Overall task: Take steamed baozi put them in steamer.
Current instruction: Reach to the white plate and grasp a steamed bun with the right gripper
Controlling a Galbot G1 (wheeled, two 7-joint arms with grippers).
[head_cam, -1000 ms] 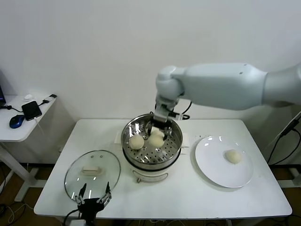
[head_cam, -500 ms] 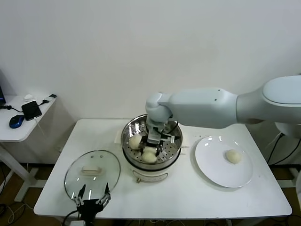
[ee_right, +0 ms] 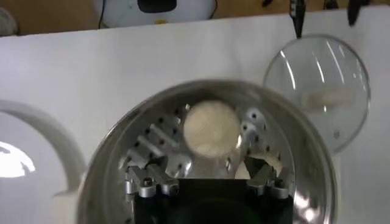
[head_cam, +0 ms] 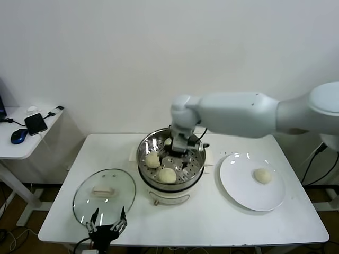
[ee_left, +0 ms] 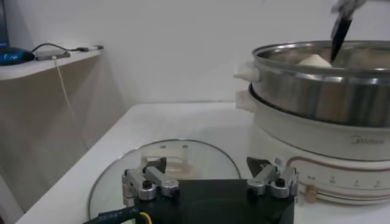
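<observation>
Steamer (head_cam: pixel 171 156) holds our right gripper (head_cam: pixel 177 152), fingers spread above baozi (head_cam: pixel 167 175); left gripper (head_cam: pixel 107 228) idles apart near the table edge.

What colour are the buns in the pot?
Cream-white baozi, clearest in the head view.

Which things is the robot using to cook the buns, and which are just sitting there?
Job: buns, steamer, plate holding one bun, open right gripper.
Just sitting: glass lid, side desk with phone and mouse.

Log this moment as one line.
right gripper: open, over steamer | buns inside | one bun on plate | left gripper: open, idle by lid
</observation>
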